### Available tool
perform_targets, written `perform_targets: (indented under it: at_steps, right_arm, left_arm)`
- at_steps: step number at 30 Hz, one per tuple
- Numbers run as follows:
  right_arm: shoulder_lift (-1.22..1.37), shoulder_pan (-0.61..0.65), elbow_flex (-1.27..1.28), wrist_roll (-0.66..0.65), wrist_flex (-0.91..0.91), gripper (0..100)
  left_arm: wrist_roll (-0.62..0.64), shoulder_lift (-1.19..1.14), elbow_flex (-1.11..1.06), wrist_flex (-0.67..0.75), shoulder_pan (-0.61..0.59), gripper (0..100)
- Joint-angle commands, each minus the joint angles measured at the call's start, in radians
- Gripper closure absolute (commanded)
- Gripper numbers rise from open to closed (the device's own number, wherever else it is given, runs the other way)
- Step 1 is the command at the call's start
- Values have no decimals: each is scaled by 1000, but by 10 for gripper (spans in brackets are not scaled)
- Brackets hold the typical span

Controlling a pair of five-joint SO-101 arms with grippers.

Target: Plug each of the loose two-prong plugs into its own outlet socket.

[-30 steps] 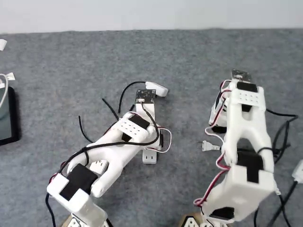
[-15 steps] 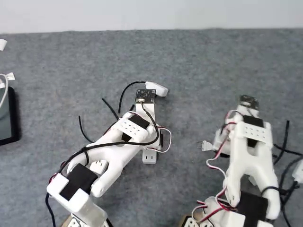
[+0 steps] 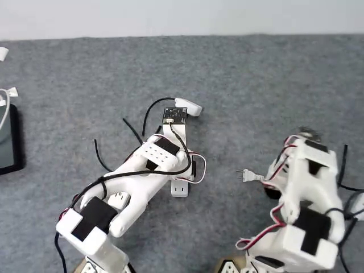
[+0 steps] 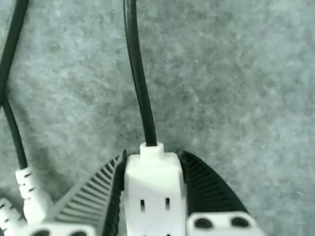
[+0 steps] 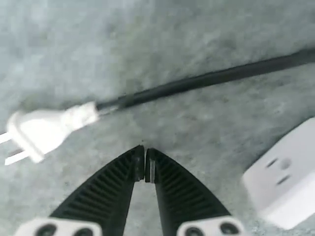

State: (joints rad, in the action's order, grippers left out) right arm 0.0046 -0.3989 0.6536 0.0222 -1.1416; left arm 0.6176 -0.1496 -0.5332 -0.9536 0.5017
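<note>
White two-prong plug (image 5: 42, 130) on a black cord (image 5: 206, 78) lies loose just beyond the right gripper (image 5: 144, 160), whose fingers are pressed together, empty. Left gripper (image 4: 151, 156) clamps a white socket (image 4: 152, 194). The right gripper has drawn back toward its base; the plug has not moved.

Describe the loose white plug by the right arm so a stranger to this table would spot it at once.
On the grey table, look in the gap between the two white arms, close beside the right arm. A small white plug lies flat there, with a black cord behind it. Unlike the slotted outlet block nearby, it shows two bare metal prongs.
</note>
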Motion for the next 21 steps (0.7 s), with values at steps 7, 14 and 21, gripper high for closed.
perform_targets:
  at_steps: [7, 14, 21]
  right_arm:
    - [143, -168, -203, -17, 81, 983]
    - [255, -160, -361, -17, 71, 983]
    - [441, -81, -643, -14, -7, 987]
  left_arm:
    - [-8, 5, 41, 40, -8, 986]
    - [-8, 5, 39, 38, -9, 986]
    - [-8, 5, 39, 38, -14, 986]
